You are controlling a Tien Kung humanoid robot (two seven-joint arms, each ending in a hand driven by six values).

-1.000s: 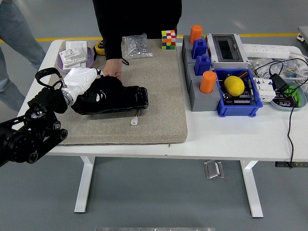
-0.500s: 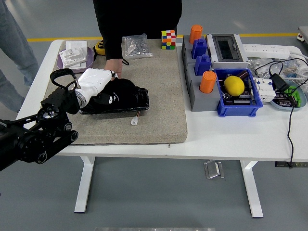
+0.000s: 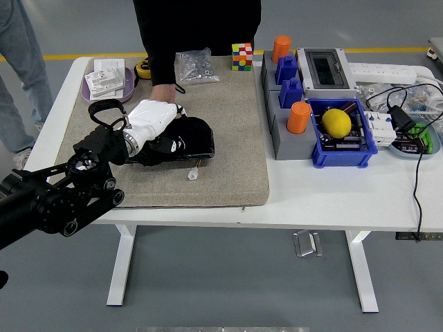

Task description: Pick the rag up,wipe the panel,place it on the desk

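**Left hand pressed on rag over panel**

The left arm [image 3: 55,197] is extended in from the lower left, forearm angled up and to the right. The white left hand [image 3: 154,119] is laid palm-down, fingers curled onto the black rag [image 3: 185,131]. The rag is bunched on the black panel [image 3: 197,146], which lies on the tan mat [image 3: 228,138] on the white tabletop [image 3: 332,190]. A person's hand [image 3: 163,93] is rested at the panel's far edge.

Robotics lab: white table [image 3: 332,197], parts bin [image 3: 344,146], power strip [image 3: 383,72].
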